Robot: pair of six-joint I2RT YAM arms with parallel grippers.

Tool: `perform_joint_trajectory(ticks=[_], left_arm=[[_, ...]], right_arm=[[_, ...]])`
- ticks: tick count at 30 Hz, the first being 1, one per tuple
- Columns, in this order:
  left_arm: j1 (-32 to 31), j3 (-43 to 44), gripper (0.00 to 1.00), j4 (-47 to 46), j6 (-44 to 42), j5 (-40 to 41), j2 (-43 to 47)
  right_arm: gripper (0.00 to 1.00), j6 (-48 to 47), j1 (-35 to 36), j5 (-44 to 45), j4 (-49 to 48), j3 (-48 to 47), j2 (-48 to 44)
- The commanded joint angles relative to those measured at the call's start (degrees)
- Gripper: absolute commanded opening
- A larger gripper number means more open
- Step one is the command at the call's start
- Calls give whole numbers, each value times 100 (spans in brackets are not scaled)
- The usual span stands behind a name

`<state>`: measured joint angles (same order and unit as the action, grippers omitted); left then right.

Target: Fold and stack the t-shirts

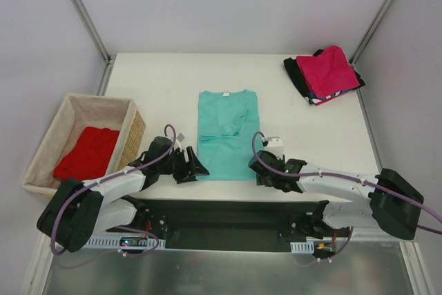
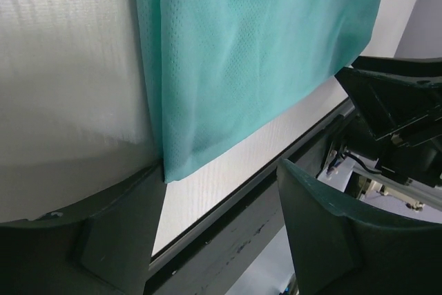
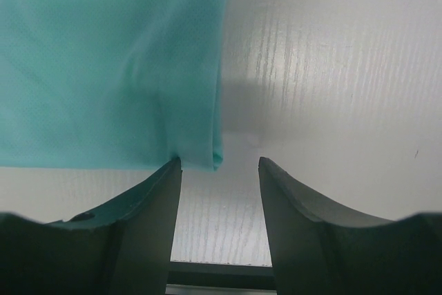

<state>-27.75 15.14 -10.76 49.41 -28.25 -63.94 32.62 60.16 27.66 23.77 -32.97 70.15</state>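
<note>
Setting: a robot test cell in a lab, not a home. White surface [image 1: 159, 81] boxed in by plain pale panels [image 1: 207, 5] on bare metal struts [image 1: 83, 12]. Left arm [image 1: 103, 188] and right arm [image 1: 338, 184] bolted to a black base plate [image 1: 221, 215] at the near edge, purple cables [image 1: 253, 143] exposed. Only household items: t-shirts [image 1: 226, 143], wicker basket [image 1: 135, 128].

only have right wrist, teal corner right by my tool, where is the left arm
Observer: The left tool is at the teal shirt's other near corner, jaws open, nothing gripped.
Operator: how does the shirt lie
Observer: Flat as a narrow rectangle, collar at the far end.
Operator: where do the folded ones go
Observer: A stack sits at the far right corner of the table, magenta shirt on top.
</note>
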Motion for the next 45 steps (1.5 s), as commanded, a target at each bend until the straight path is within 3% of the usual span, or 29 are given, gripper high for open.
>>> perform_joint_trajectory(ticks=[1, 8, 16, 19, 45], left_arm=[[-29, -406, 64, -514, 192, -128, -373], [-29, -485, 59, -471, 166, -120, -216], [-29, -450, 39, -303, 104, -84, -162], [-29, -450, 36, -303, 104, -84, -189], [-29, -169, 22, -330, -45, 214, -751]], right_arm=[[52, 122, 22, 134, 101, -69, -221], [52, 148, 22, 143, 128, -87, -177], [52, 192, 13, 187, 163, -148, -239], [52, 262, 13, 266, 181, -96, -353], [52, 122, 13, 521, 655, -192, -1460]])
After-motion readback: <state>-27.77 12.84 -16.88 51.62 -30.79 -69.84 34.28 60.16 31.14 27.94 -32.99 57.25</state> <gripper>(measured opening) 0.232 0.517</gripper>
